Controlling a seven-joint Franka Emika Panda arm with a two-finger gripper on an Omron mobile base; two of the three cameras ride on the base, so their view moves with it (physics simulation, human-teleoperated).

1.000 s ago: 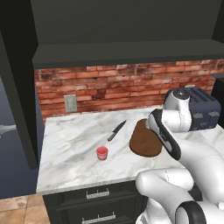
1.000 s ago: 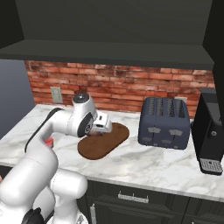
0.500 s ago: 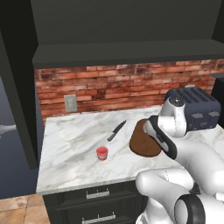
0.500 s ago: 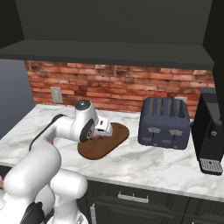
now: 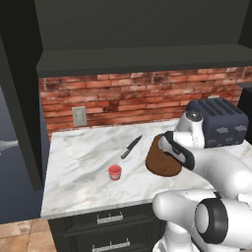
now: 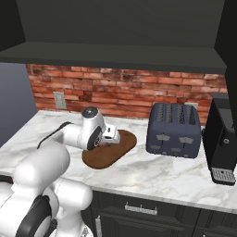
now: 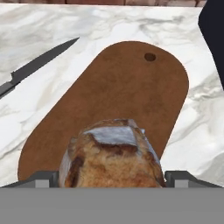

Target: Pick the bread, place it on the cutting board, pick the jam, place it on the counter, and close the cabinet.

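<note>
Two-finger gripper [image 7: 112, 178] clamped on the small round mottled-brown bread roll [image 7: 111, 155], finger tips at either side of it. Roll hangs above the near end of the flat dark-brown oval wooden cutting board [image 7: 131, 92], which lies near the middle of the white-grey veined marble counter [image 5: 83, 167]; can't tell if roll touches board yet.

Small red jam jar [image 5: 114, 172] sits on the counter near its front edge, well apart from the board. Black-handled knife [image 5: 131, 146] lies between jar and board, toward the back.

Risks, my read:
- release too high → roll bounces or rolls off the board's rounded end
- roll sits near the board's end, little margin
- arm's elbow swing could clip the dark blue toaster [image 6: 174, 129] just right of the board
</note>
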